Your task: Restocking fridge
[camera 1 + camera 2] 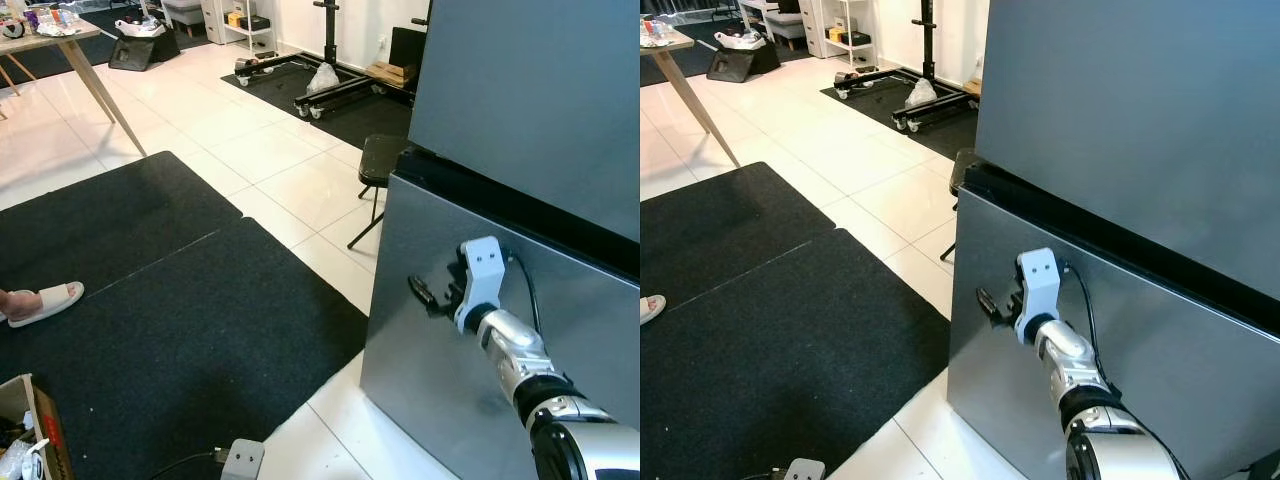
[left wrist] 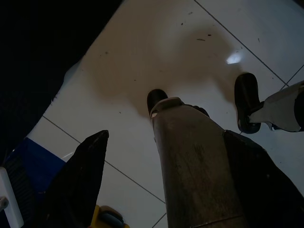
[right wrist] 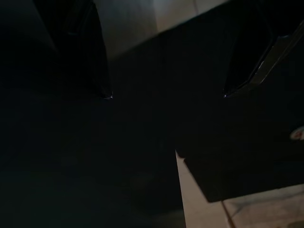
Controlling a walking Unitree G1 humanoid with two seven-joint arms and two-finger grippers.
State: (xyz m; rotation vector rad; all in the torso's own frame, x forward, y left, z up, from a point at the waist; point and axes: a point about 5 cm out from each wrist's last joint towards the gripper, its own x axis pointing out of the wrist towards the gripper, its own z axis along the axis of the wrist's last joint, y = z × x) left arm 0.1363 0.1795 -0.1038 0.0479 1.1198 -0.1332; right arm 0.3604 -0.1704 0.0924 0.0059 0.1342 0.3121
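The grey steel fridge (image 1: 530, 90) stands on the right with its upper door shut. A dark gap separates it from the lower door (image 1: 440, 390). My right gripper (image 1: 424, 292) reaches across the lower door's front, near its left edge. In the right wrist view the right gripper (image 3: 167, 94) is open, with nothing between its two dark fingertips, though the picture is very dark. My left gripper (image 2: 166, 137) hangs open over the white tile floor (image 2: 156, 57), beside my own leg.
A black mat (image 1: 150, 300) covers the floor to the left of the fridge. A small black stool (image 1: 378, 165) stands by the fridge's far corner. A person's sandalled foot (image 1: 40, 300) and a cardboard box (image 1: 25, 430) lie near the mat's edges.
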